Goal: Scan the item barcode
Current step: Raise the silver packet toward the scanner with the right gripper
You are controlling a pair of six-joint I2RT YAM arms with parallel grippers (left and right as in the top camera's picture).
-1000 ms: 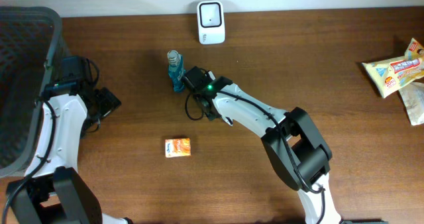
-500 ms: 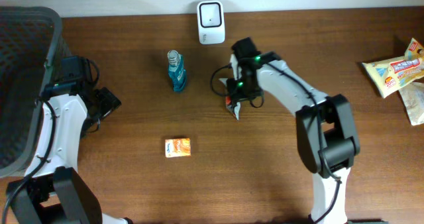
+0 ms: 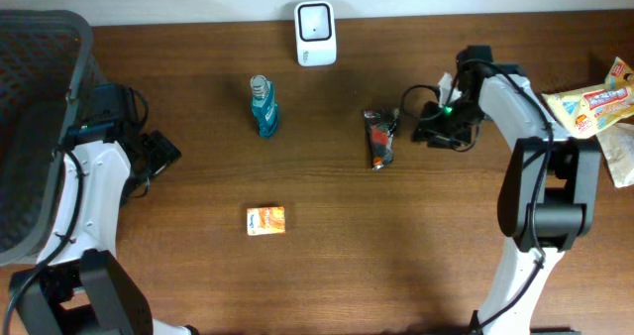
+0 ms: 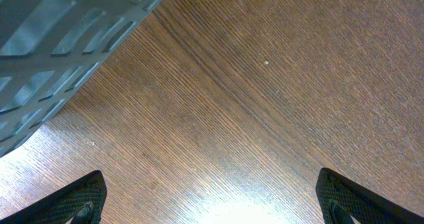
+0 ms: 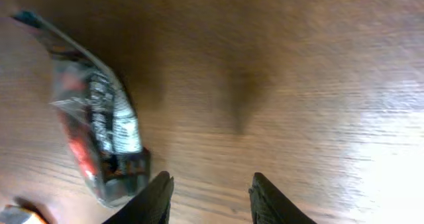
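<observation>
A dark red and black packet (image 3: pixel 378 139) lies flat on the wooden table, right of centre. My right gripper (image 3: pixel 416 129) hovers just right of it, open, with nothing between its fingers. In the right wrist view the packet (image 5: pixel 99 134) lies left of the right gripper (image 5: pixel 211 191), apart from the fingers. A white scanner (image 3: pixel 316 33) stands at the table's back edge. Near the basket, my left gripper (image 3: pixel 163 152) is wide open over bare wood, as the left wrist view of the left gripper (image 4: pixel 212 207) shows.
A blue bottle (image 3: pixel 263 105) stands left of the scanner. A small orange box (image 3: pixel 265 220) lies nearer the front. A dark mesh basket (image 3: pixel 40 127) fills the far left. Snack packets (image 3: pixel 592 105) lie at the far right edge.
My right gripper carried the packet from beside the bottle to the right, let it go on the table and drew away further right. The left arm has not moved.
</observation>
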